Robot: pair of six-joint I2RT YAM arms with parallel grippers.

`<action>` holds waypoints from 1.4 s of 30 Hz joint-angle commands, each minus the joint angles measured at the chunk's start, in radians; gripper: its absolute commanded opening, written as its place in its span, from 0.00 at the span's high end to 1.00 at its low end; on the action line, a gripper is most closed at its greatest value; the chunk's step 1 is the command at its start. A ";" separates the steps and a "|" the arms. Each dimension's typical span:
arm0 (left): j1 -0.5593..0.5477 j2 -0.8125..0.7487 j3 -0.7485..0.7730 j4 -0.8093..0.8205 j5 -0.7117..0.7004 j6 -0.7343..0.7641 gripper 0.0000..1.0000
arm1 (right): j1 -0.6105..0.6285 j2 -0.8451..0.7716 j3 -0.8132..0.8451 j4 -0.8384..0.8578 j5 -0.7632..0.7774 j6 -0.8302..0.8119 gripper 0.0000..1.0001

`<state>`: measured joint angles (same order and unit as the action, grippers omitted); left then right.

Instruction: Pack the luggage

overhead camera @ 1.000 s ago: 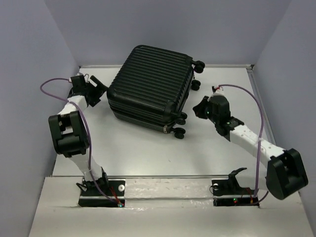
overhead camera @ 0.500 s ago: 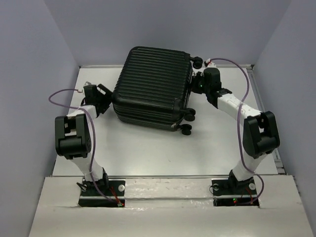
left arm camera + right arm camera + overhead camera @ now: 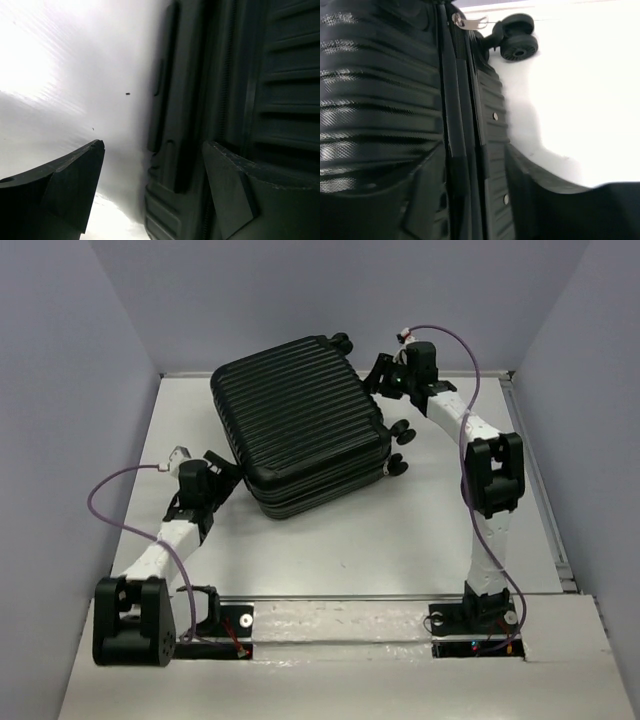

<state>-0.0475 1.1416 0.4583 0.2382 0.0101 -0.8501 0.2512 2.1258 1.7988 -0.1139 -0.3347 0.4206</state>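
luggage [image 3: 300,425] closed, lying flat mid-tabletop [image 3: 400,530], wheels on its right side. Top view doesn't resolve the jaws, wrist views do: left tool [image 3: 153,144] apart at the near-left edge, right tool [image 3: 472,150] apart astride the zip seam, caster [image 3: 517,42] beyond

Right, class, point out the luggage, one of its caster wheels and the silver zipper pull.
luggage [image 3: 300,425], top external view, middle of the ribbed upper shell.
caster wheel [image 3: 519,48], right wrist view, the wheel's side face.
zipper pull [image 3: 472,21], right wrist view, its flat silver tab.
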 commanded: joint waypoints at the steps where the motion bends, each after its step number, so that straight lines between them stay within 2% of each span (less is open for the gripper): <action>1: -0.057 -0.163 0.156 -0.024 0.045 0.067 0.08 | 0.086 0.020 0.235 -0.171 -0.231 0.078 0.36; 5: -0.048 -0.235 0.282 -0.124 0.001 0.143 0.07 | 0.040 0.004 0.327 -0.204 -0.240 0.131 0.28; 7: -0.042 -0.273 0.325 -0.173 -0.047 0.175 0.06 | 0.016 -0.055 0.321 -0.205 -0.230 0.129 0.21; 9: -0.041 -0.308 0.381 -0.201 -0.055 0.224 0.06 | 0.004 -0.131 0.310 -0.204 -0.219 0.109 0.18; 12: -0.041 -0.359 0.405 -0.235 -0.004 0.272 0.06 | 0.003 -0.258 0.184 -0.169 -0.163 0.008 0.18; 13: -0.041 -0.370 0.395 -0.250 0.064 0.282 0.06 | 0.003 -0.373 0.046 -0.146 -0.150 -0.041 0.19; 14: -0.041 -0.379 0.382 -0.269 0.097 0.292 0.06 | 0.003 -0.444 -0.048 -0.113 -0.135 -0.066 0.22; 16: -0.046 -0.414 0.341 -0.281 0.161 0.307 0.06 | 0.003 -0.606 -0.284 0.060 -0.113 -0.085 0.48; 17: -0.049 -0.427 0.291 -0.281 0.230 0.312 0.06 | 0.003 -0.780 -0.540 0.136 -0.130 -0.086 0.63; 18: -0.052 -0.453 0.269 -0.287 0.266 0.325 0.06 | 0.003 -0.861 -0.670 0.281 -0.138 -0.066 0.81; 19: -0.055 -0.470 0.231 -0.290 0.324 0.335 0.06 | 0.003 -1.001 -0.791 0.342 -0.138 -0.054 0.85; 20: -0.058 -0.483 0.218 -0.298 0.344 0.345 0.06 | 0.003 -1.064 -1.004 0.393 -0.123 -0.043 0.87; 22: -0.063 -0.528 0.206 -0.315 0.407 0.371 0.05 | 0.003 -1.151 -1.165 0.483 -0.075 -0.028 0.93; 24: -0.066 -0.545 0.209 -0.324 0.450 0.385 0.04 | 0.003 -1.223 -1.304 0.520 -0.047 -0.035 0.93; 27: -0.068 -0.542 0.220 -0.353 0.528 0.416 0.03 | 0.003 -1.228 -1.348 0.517 -0.001 -0.101 0.92; 29: -0.069 -0.534 0.220 -0.370 0.562 0.437 0.03 | 0.003 -1.161 -1.342 0.520 -0.004 -0.149 0.69; 34: -0.069 -0.539 0.221 -0.402 0.570 0.483 0.02 | 0.003 -1.017 -1.298 0.598 -0.044 -0.195 0.50; 38: -0.074 -0.536 0.220 -0.404 0.577 0.499 0.01 | 0.013 -0.916 -1.265 0.661 -0.102 -0.229 0.49; 42: -0.084 -0.536 0.221 -0.402 0.558 0.508 0.01 | 0.013 -0.819 -1.189 0.655 -0.144 -0.262 0.48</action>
<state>-0.1192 0.6182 0.6552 -0.1776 0.5419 -0.3798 0.2565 1.2415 0.5175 0.4362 -0.4240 0.2276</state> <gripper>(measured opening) 0.985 0.513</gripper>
